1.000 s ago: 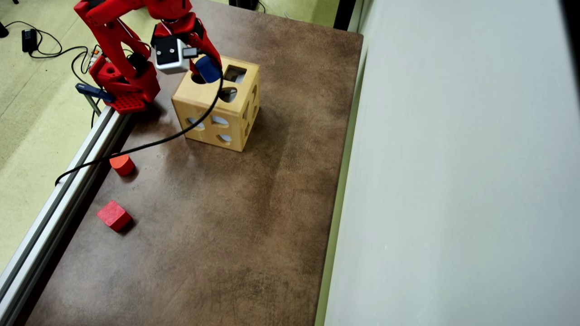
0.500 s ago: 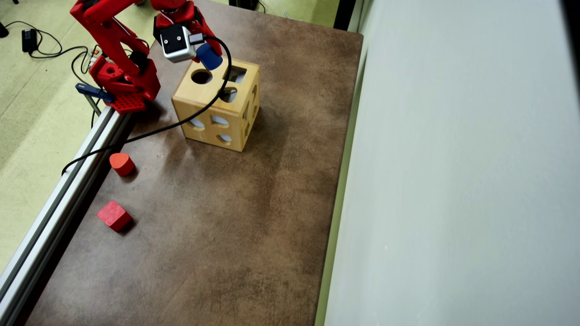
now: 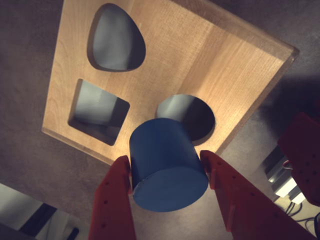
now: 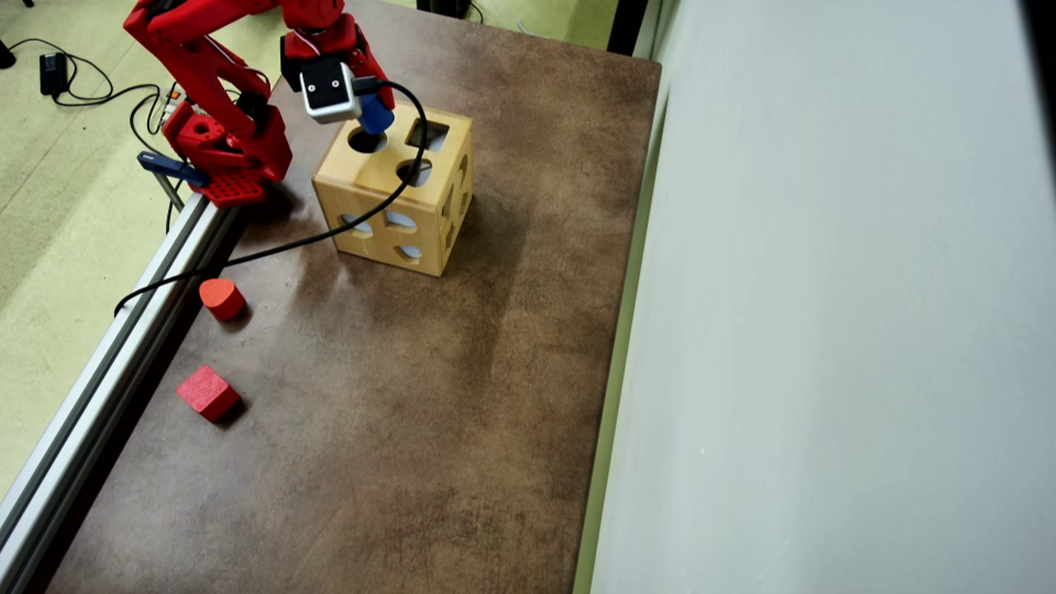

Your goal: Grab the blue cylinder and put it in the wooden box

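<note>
My gripper (image 3: 165, 159) is shut on the blue cylinder (image 3: 167, 167), one red finger pressing each side of it. The cylinder hangs tilted just above the wooden box (image 3: 200, 55), its far end overlapping the near rim of the round hole (image 3: 192, 115) in the top face. In the overhead view the blue cylinder (image 4: 375, 115) sits under the gripper (image 4: 373, 111) at the far left corner of the wooden box (image 4: 404, 202), right beside the round hole (image 4: 364, 143). The fingers are mostly hidden there by the white camera block.
A red rounded block (image 4: 220, 297) and a red cube (image 4: 206, 393) lie on the brown table near its left edge. An aluminium rail (image 4: 99, 371) runs along that edge. The arm's base (image 4: 223, 153) stands left of the box. A black cable (image 4: 272, 247) drapes across the box. A pale wall (image 4: 825, 330) borders the right.
The gripper, holding the cylinder, first drew back towards the top of the overhead view, then came forward again over the round hole. The wrist has tilted more steeply.
</note>
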You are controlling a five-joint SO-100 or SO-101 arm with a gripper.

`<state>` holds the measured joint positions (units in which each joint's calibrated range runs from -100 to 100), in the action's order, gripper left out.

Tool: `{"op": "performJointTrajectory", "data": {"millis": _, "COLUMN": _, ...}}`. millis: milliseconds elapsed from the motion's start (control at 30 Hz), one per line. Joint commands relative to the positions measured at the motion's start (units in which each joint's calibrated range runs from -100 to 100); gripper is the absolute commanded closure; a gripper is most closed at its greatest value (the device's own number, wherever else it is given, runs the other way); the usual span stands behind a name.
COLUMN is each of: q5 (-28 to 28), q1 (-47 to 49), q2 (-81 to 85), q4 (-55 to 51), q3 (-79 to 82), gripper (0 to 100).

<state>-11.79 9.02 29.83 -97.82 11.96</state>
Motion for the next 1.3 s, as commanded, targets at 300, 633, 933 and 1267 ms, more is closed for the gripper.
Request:
{"op": "performJointTrajectory", "data": {"millis": 300, "q5": 0.2, "q1": -0.55, "q2": 4.44, "q4": -0.49, "q3": 4.85, "gripper": 94}}
{"op": "performJointTrajectory", "data": {"millis": 633, "q5": 0.15, "q1": -4.71, "q2": 4.44, "q4": -0.33, "q3": 4.85, "gripper": 94}}
{"op": "performJointTrajectory", "data": {"millis": 933, "q5": 0.1, "q1": -4.41, "q2": 4.35, "q4": -0.17, "q3": 4.85, "gripper": 94}}
{"op": "performJointTrajectory", "data": {"millis": 1267, "q5": -0.05, "q1": -3.52, "q2": 4.27, "q4": -0.01, "q3": 4.85, "gripper": 94}}
